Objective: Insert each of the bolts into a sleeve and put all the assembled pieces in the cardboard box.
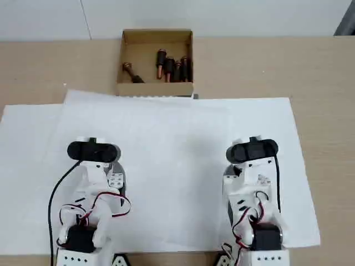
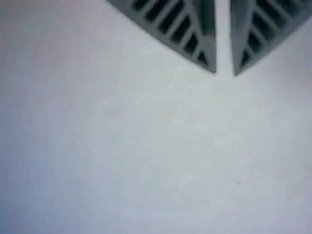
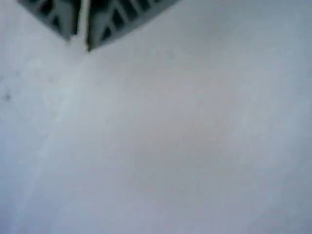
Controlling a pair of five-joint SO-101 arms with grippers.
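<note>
Parked with the jaws of each end effector nearly pressed together, empty, cardboard box at twelve o'clock, nearer left.

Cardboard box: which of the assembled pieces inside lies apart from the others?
The assembled piece by the left wall of the cardboard box, lying slanted on its own; the other pieces are bunched together toward the right side.
</note>
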